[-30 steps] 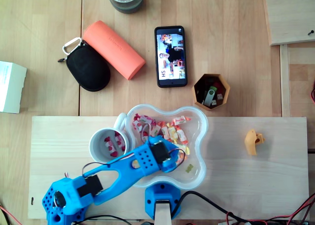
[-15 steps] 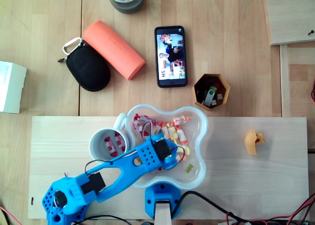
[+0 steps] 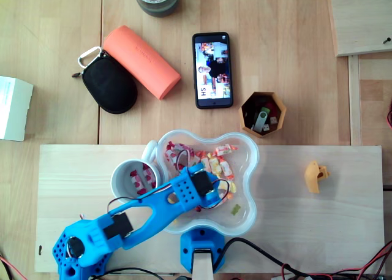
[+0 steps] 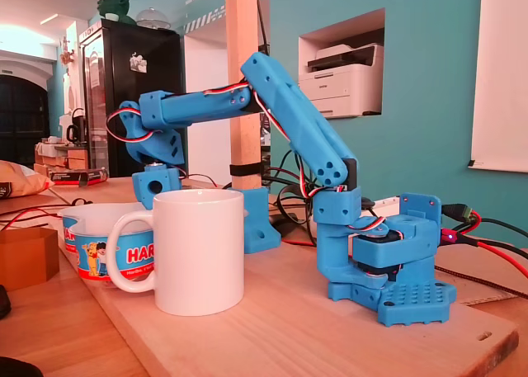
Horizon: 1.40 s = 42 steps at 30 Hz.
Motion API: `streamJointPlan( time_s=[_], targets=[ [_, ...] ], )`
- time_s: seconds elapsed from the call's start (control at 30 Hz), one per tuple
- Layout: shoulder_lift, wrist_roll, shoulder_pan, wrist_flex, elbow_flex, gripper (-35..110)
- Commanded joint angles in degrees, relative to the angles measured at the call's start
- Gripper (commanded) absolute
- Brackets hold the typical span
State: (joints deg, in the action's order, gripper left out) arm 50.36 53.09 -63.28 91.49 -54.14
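The gripper (image 3: 215, 195) hangs nose-down inside the clear lobed candy bowl (image 3: 250, 170), over its lower-left part in the overhead view. In the fixed view the gripper (image 4: 157, 181) dips toward the bowl behind the mug. Its own wrist covers the fingers, so I cannot tell whether they are spread, pressed together or pinching a sweet.

The wrapped candies (image 3: 211, 159) lie heaped in the bowl's upper half, just beyond the gripper. One green gummy (image 3: 234, 209) sits alone to the gripper's right. To do the pick well, I judge it best to settle on a single wrapper at the heap's edge, come straight down with a finger on either side, and close gently, since the light bowl could slide.

The white mug (image 3: 133, 179) stands just beside the bowl's left wall, so a lift should clear both rims. Farther from the bowl, a wooden cup of USB sticks (image 3: 262, 114) and a phone (image 3: 213, 70) rest on the bench (image 3: 55, 22).
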Motion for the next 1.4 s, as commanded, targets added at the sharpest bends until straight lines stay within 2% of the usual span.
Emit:
streamJointPlan(
  time_s=[0.0, 0.57, 1.37],
  targets=[
    [1.41, 0.53, -0.88, -0.18, 1.85, 28],
    [2.9, -4.75, -4.83, 0.0, 3.16, 28],
    [2.2, -5.1, -4.66, -0.18, -1.85, 28]
  ],
)
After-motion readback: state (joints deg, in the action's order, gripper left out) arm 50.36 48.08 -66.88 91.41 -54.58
